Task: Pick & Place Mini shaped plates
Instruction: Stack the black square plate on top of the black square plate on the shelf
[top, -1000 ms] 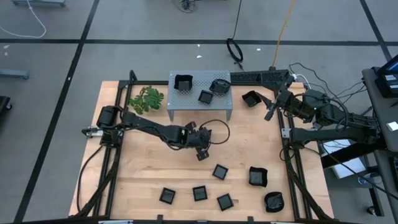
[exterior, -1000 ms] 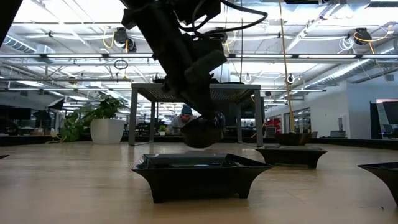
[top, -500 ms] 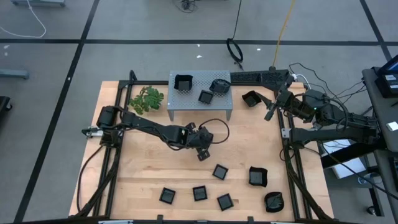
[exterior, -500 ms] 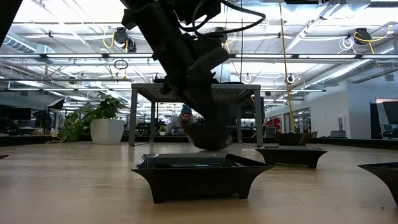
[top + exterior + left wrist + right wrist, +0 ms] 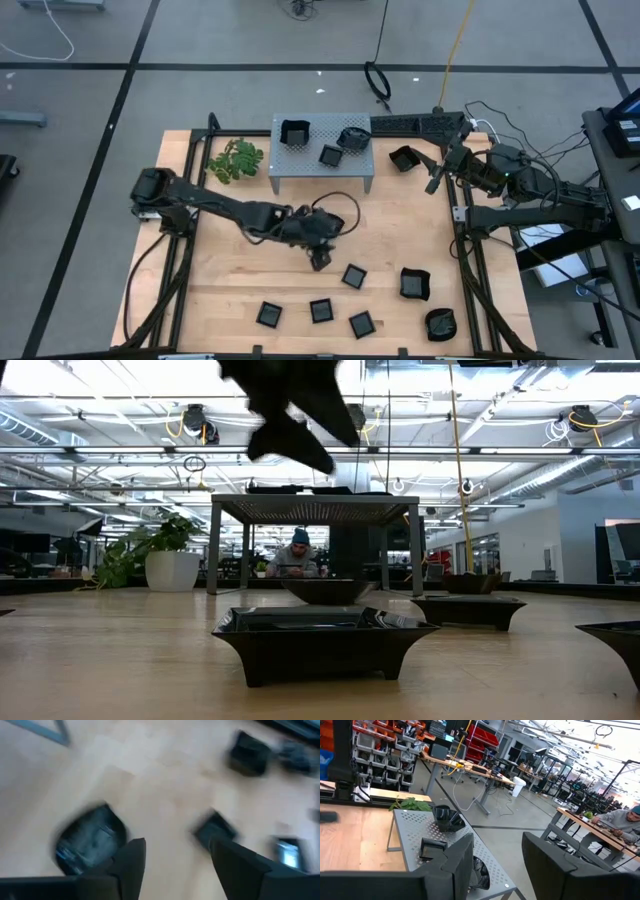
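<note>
Black and glossy, the small square plate lies just beside our left gripper, toward the table's front right. Its fingers stand apart, holding nothing. We judge the right gripper, fingers also spread, far less well placed.

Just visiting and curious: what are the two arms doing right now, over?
Left gripper open, empty, above the table near a loose black dish. Right gripper open, idle by the grey stand. Nothing in the way.
</note>
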Motion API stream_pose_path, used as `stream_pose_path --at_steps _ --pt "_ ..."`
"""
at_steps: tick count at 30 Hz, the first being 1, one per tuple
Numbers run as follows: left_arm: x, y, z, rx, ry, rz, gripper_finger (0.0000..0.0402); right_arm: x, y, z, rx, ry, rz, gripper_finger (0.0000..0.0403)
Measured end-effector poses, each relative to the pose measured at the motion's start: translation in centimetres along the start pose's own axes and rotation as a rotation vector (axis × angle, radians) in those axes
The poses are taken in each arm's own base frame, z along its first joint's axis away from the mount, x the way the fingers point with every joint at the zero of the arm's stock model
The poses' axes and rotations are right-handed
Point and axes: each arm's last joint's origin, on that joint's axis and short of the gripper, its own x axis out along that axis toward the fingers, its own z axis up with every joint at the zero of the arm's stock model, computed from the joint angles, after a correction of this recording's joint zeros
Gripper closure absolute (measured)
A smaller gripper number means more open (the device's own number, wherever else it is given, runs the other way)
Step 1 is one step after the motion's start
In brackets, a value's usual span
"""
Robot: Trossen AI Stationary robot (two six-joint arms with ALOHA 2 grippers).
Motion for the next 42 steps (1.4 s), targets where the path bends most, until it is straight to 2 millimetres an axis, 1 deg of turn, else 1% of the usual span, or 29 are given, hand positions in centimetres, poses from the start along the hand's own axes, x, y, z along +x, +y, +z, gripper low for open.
stream_pose_path --at_steps 2,4,6,11,18,22,25,27,31,42 --pt "-1.3 -0.9 -0.8 -0.06 0.064 -0.04 0.0173 0.0 0.0 0.0 -0.001 0.0 0.0 0.0248" --pt "-2.0 -1.9 -1.9 -0.136 0.126 -0.06 0.0172 0.0 0.0 0.0 0.0 0.0 0.001 0.0248" --pt "-2.5 -2.9 -3.5 -0.201 0.203 -0.036 0.0172 0.0 0.0 0.0 0.0 0.0 0.0 0.0248" --pt "-2.9 -6.1 -7.8 -0.395 0.331 0.021 0.0172 0.0 0.0 0.0 0.0 0.0 0.0 0.0248" --pt "-4.0 -10.5 -13.6 -0.728 0.422 0.068 0.0172 0.0 0.0 0.0 -0.001 0.0 0.001 0.0248" --pt "-3.6 -12.5 -16.6 -0.845 0.437 0.069 0.0172 0.0 0.0 0.0 0.0 0.0 0.0 0.0248" --pt "-2.4 -12.8 -18.2 -0.859 0.423 0.099 0.0172 0.0 0.0 0.0 0.0 0.0 0.0 0.0248" --pt "-1.7 -12.8 -18.7 -0.844 0.416 0.117 0.0172 0.0 0.0 0.0 0.0 0.0 0.001 0.0248" --pt "-0.6 -12.1 -19.0 -0.779 0.411 0.16 0.0172 0.0 0.0 0.0 0.0 0.0 0.001 0.0248" --pt "0.5 -9.8 -17.5 -0.655 0.411 0.262 0.0172 0.0 0.0 0.0 0.0 0.0 0.0 0.0248"
